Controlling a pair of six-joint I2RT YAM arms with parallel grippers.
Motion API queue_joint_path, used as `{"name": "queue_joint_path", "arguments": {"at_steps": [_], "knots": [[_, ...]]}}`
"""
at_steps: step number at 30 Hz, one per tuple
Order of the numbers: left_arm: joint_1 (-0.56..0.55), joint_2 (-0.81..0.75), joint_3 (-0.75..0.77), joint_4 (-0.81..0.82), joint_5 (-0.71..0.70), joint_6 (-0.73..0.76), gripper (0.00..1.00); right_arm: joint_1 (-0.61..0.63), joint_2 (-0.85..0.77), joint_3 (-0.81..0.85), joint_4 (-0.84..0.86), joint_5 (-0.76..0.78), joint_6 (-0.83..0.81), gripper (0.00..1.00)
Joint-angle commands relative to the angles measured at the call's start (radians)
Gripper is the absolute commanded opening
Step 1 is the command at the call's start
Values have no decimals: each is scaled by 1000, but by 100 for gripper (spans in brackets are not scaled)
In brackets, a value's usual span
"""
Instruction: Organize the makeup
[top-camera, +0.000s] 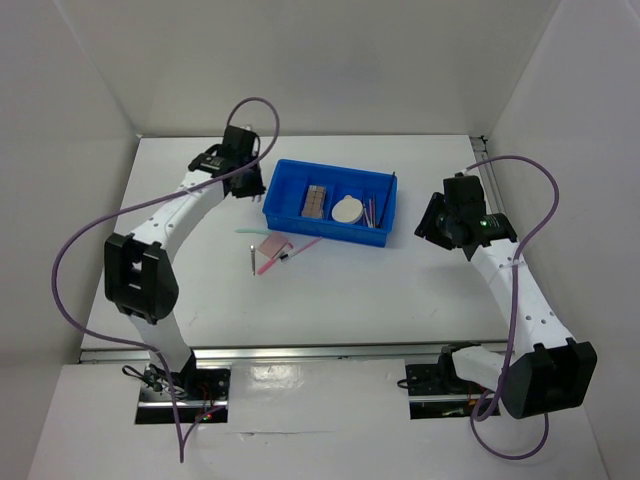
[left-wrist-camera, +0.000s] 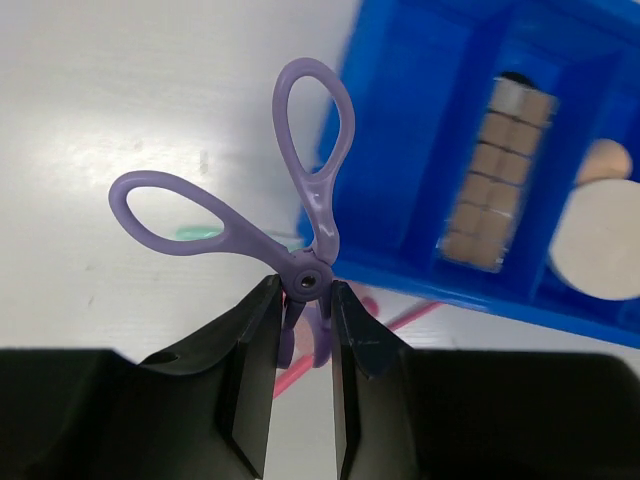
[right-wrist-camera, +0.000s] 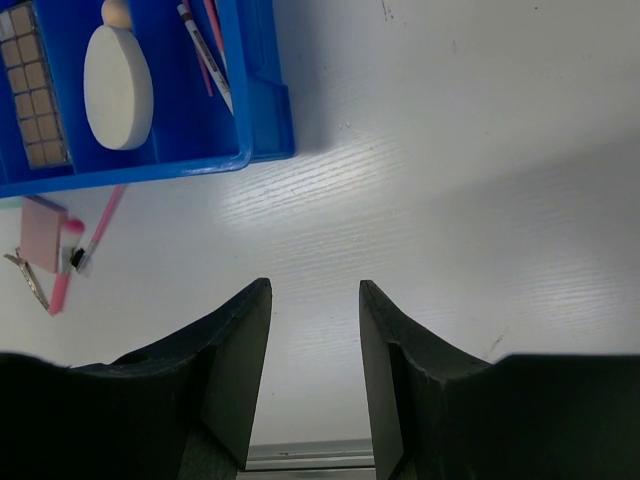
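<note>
The left gripper (left-wrist-camera: 305, 292) is clamped on the pivot of the lavender scissors (left-wrist-camera: 318, 205), beside the left end of the blue tray (top-camera: 272, 205) toward the counter's (top-camera: 420, 290) far edge. The tray holds the brown-pink palette (top-camera: 315, 200) and cream round puff (top-camera: 349, 210). The pink square pad (top-camera: 271, 246) lies on the counter before it. The right gripper (right-wrist-camera: 315, 292) gapes empty.

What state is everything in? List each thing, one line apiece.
left gripper: shut on the purple scissors at the pivot
purple scissors: held, handles spread
right gripper: open, empty
blue tray: on the table, left compartment empty
palette: lying in the tray
cream puff: in the next compartment
sticks: in the tray's end compartment
pink pad: loose on the table
pink stick: loose beside the pad
</note>
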Motion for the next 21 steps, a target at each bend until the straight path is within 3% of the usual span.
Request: {"name": "queue_joint_path", "arguments": {"at_steps": [1,8,12,14,17,21], "knots": [[-62,104,124,38,16,76,26,8,-25,11,15,31,-6,48],[-111,339,384,-82,-84,76,25,8,-25,30,3,42,-15,48],[-111,419,460,-114,-119,76,27,8,-25,30,3,42,-15,48],[-111,468,516,-134,-96,76,52,8,-25,30,3,31,-15,48],[-111,481,563,-152,-56,85,70,8,-25,30,12,31,-15,48],[-111,377,505,-115,-5,85,72,8,-25,30,12,31,-15,48]]}}
